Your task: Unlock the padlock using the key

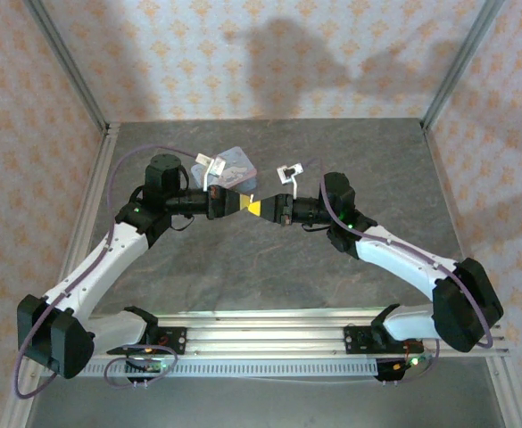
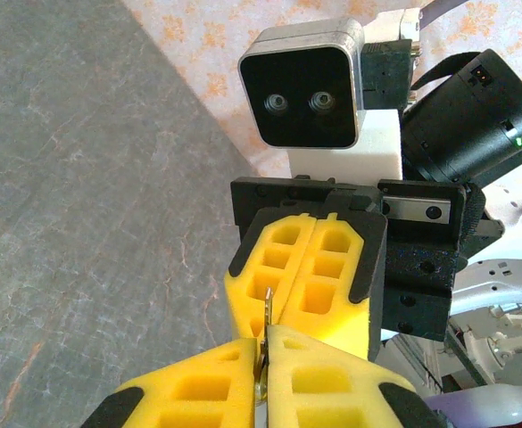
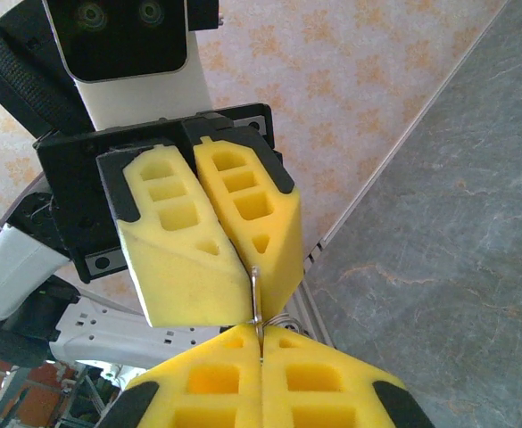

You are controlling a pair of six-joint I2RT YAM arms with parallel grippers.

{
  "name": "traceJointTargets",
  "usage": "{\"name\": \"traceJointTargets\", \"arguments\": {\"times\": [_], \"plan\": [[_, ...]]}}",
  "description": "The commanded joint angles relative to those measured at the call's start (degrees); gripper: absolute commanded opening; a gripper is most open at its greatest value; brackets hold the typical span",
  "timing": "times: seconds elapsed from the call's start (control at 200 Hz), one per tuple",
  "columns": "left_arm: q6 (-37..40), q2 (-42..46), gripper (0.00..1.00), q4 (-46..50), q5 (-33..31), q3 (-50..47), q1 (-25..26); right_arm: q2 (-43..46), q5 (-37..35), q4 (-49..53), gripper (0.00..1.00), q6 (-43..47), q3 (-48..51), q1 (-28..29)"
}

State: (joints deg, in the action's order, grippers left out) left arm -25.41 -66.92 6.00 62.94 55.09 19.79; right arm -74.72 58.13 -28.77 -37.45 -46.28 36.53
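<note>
Over the table's (image 1: pixel 243 267) middle the left gripper (image 1: pixel 241 203) pinches the key (image 2: pixel 267 308), tip against the right gripper (image 1: pixel 262 209), likewise pressed together. Probably aligning for insertion.

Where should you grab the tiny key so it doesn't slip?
Pinch its two flat faces near one end, coming in end-on. The key is a thin flat sliver, so squeezing its broad sides should hold best. The left tool grips it that way, I think, with the tip poking out.
</note>
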Motion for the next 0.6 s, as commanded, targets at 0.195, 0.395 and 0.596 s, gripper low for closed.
{"name": "traceJointTargets", "arguments": {"times": [0.195,0.395,0.596], "plan": [[3.17,-0.57,0.0,2.35,4.06,1.8,2.27,-0.59,-1.43,-1.64,0.0,0.65,-2.6,0.12],[-1.04,-0.65,0.0,-1.99,-0.27,-0.09,2.16,0.36,-6.11,5.7,0.09,3.41,-3.38,0.12],[-4.47,-0.62,0.0,-6.39,-2.62,-2.26,2.18,0.95,-7.9,7.58,0.25,3.51,-3.37,0.03]]}}
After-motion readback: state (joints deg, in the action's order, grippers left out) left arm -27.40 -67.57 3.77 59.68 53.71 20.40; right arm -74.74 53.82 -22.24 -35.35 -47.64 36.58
